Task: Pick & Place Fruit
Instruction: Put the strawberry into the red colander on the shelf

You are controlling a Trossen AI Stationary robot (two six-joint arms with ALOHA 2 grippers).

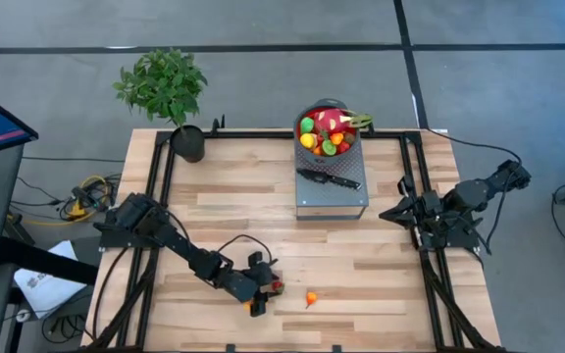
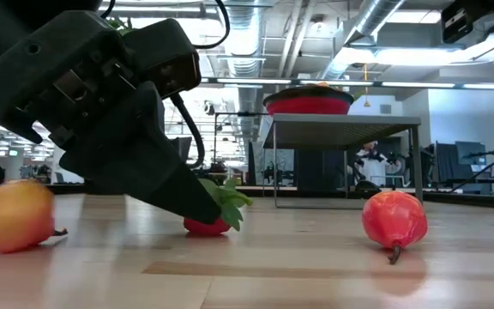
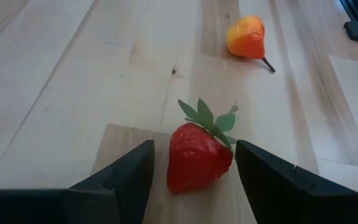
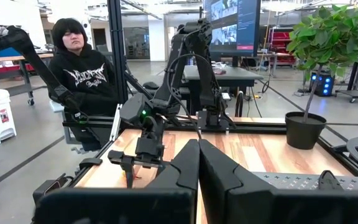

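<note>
On the table, high view: the left gripper sits low near the front edge; an orange-yellow fruit lies just beside it, apart. More fruit is piled in the red bowl on a grey stand at the back, a black-handled knife in front of it. The right gripper waits at the right rail.
Low view: the left arm's tip is down at a strawberry; a red-orange fruit stands to one side, a yellow-orange one to the other.
Left wrist view: the fingers stand spread either side of the strawberry, not clamped on it.
Right wrist view: the fingers are pressed together, empty; a seated person and a potted plant show beyond.
</note>
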